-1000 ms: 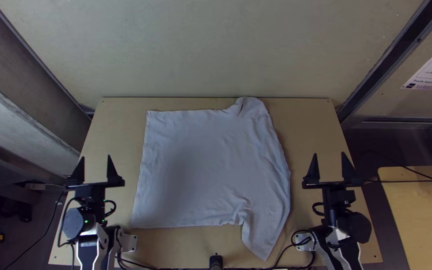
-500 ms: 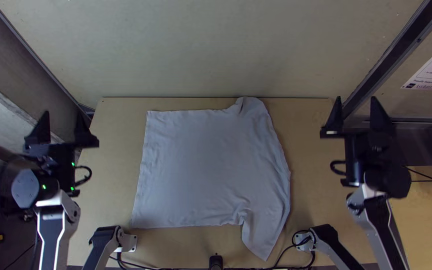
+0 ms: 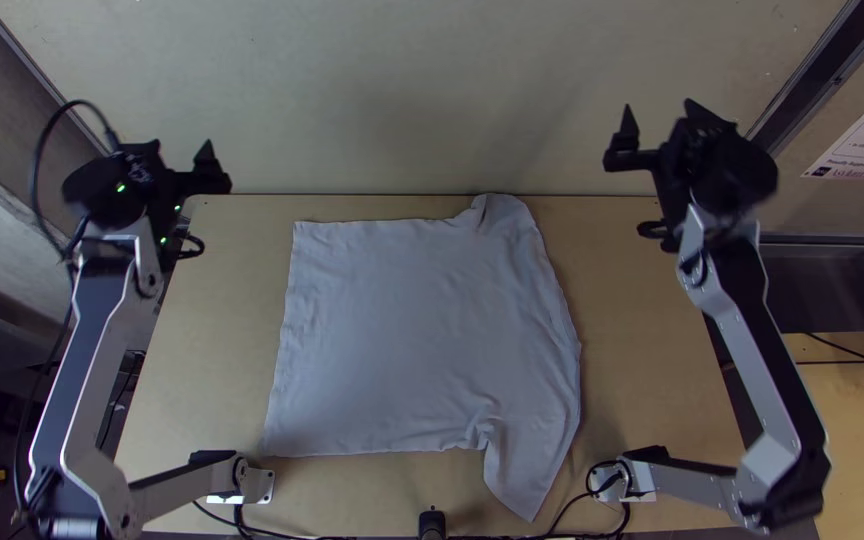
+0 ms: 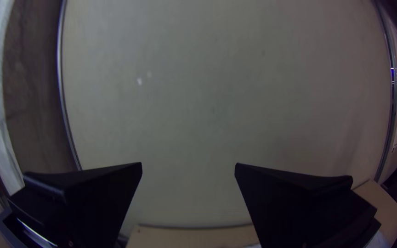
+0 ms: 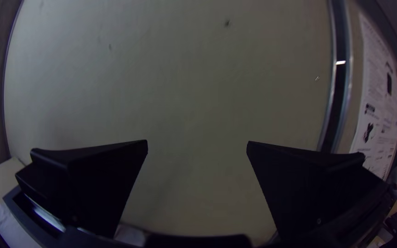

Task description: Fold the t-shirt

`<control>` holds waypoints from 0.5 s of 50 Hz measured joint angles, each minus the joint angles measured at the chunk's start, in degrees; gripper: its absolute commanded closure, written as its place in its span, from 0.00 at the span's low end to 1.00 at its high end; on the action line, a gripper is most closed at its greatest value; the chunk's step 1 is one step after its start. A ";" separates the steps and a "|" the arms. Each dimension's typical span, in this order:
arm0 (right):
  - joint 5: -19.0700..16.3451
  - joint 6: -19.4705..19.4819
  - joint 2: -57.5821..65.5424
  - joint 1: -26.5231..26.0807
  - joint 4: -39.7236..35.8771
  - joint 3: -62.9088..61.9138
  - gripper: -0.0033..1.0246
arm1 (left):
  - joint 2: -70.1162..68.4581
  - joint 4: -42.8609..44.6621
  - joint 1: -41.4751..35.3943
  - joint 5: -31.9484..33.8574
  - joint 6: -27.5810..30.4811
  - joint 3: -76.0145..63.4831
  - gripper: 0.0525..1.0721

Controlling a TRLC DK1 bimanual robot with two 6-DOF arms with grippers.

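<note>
The t-shirt (image 3: 422, 330) lies spread mostly flat on the light wooden tabletop (image 3: 642, 400), around its middle. Its far right corner is rumpled into a small rounded bump by the far edge. On the near right, a tapering flap points toward the robot's side, with small creases where it joins the rest.

Both arms are stretched forward, one on each side of the cloth. In the top view, the left hand (image 3: 181, 150) shows near the tabletop's far left corner, against the pale wall (image 3: 402, 100); its fingers are wide apart. The right hand (image 3: 659, 108) shows near the far right corner, also open wide. Both are well apart from the shirt, and the wrist views show the wall between the fingers of each, with nothing held.
</note>
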 measured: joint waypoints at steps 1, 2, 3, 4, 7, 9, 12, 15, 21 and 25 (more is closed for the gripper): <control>0.00 0.15 1.57 0.00 -1.60 1.68 0.04 | 1.25 -1.03 -0.09 -0.02 -0.26 0.83 0.05; 0.02 0.20 2.93 0.00 -2.56 2.97 0.04 | 2.47 -2.27 -0.13 -0.04 -0.52 1.86 0.05; 0.02 0.42 3.96 0.00 -3.10 3.87 0.04 | 3.76 -3.72 -0.24 -0.04 -0.76 3.04 0.05; 0.02 0.61 5.11 0.00 -3.63 4.85 0.04 | 5.14 -5.20 -0.33 -0.04 -1.14 4.42 0.05; 0.00 1.03 8.17 0.00 -4.39 6.75 0.04 | 9.51 -10.19 -0.35 -0.04 -2.40 9.29 0.05; 0.02 1.29 9.88 0.00 -4.81 7.54 0.04 | 12.50 -13.40 -0.35 -0.04 -3.15 12.76 0.05; 0.02 2.05 12.55 0.00 -6.01 8.85 0.04 | 16.76 -17.16 -0.35 -0.04 -4.17 17.40 0.05; 0.02 3.21 15.32 0.00 -8.15 10.58 0.04 | 20.76 -19.28 -0.35 -0.02 -4.76 20.96 0.05; 0.00 6.29 21.18 0.00 -14.08 15.89 0.04 | 26.45 -21.55 -0.35 -0.02 -5.62 24.33 0.05; 0.02 8.31 25.59 0.00 -19.32 19.80 0.04 | 29.66 -22.40 -0.35 -0.04 -6.03 25.29 0.05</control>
